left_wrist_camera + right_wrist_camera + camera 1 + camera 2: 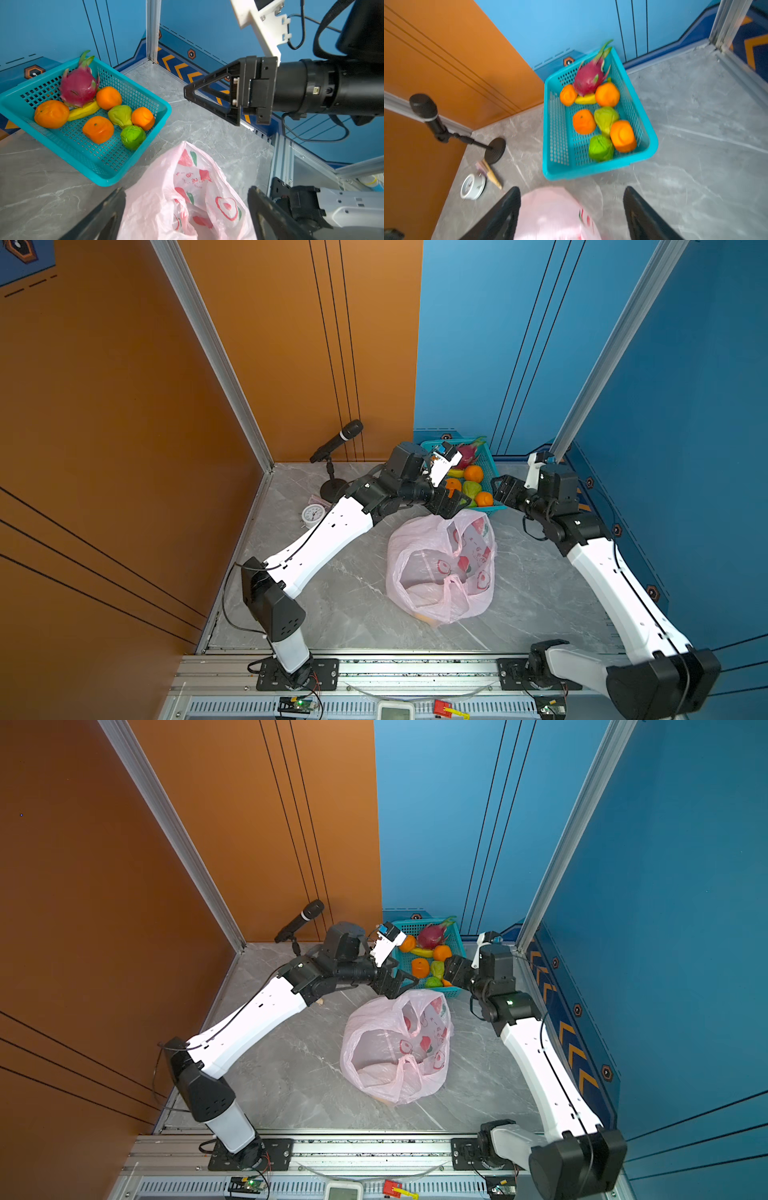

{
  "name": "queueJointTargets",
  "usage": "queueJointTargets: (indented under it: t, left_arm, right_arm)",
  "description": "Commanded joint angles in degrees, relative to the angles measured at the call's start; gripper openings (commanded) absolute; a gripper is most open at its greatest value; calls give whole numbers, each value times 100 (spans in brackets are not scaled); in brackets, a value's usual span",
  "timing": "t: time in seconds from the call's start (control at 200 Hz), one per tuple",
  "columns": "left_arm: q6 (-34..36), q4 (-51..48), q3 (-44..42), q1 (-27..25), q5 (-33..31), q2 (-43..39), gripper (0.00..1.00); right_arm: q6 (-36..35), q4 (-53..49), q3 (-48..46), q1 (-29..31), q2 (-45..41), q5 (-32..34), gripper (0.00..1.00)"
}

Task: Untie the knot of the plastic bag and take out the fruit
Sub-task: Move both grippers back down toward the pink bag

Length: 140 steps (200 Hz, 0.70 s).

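The pale-pink plastic bag (440, 568) (395, 1048) slumps on the marble table with its mouth gaping and its handle loops loose; no knot shows. The fruit lies in the teal basket (158, 116) (591, 172): a dragon fruit (78, 87), several tangerines (97, 129) and two green ones (133, 137). My left gripper (455, 506) (187, 189) hangs open just over the bag's far rim, with nothing between its fingers. My right gripper (500, 489) (572, 189) is open too, above the basket's right corner, pointing left toward the basket. The right wrist view is blurred.
A yellow banana (85, 110) lies under the dragon fruit. A microphone on a stand (336, 441), a small white clock (312, 514) and a wooden stick (492, 174) sit at the back left. Orange and blue walls close the table in behind.
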Motion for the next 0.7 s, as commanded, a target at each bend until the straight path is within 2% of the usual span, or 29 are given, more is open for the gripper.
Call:
queueJointTargets:
  t: [0.0, 0.115, 0.135, 0.155, 0.24, 0.415, 0.506, 0.696]
  left_arm:
    - [159, -210, -333, -342, -572, -364, 91]
    - [-51, -272, -711, -784, -1251, -672, 88]
    - [-93, -267, -782, -872, -1359, -727, 87]
    - [-135, -265, -844, -952, -1458, -775, 83]
    - [-454, -273, -1091, -1247, -1965, -969, 79]
    - [-1147, -368, -1483, -1631, -2326, -1198, 72]
    - [-1387, -488, -1593, -1756, -2466, -1203, 71]
    - [-1761, -1135, -1573, -1811, -2779, -945, 70]
  right_arm:
    - [97, -672, -413, 223, -759, 31, 76]
    - [335, -1114, -717, 590, -1461, 247, 76]
    - [436, -1194, -749, 652, -1560, 317, 76]
    - [573, -1277, -780, 724, -1653, 392, 75]
    - [1259, -1686, -924, 916, -1908, 542, 72]
    - [2585, -2177, -1223, 1319, -2026, 223, 72]
    - [3468, -2334, -1421, 1687, -2122, 382, 76]
    - [5117, -1882, -2171, 2399, -2311, 392, 84]
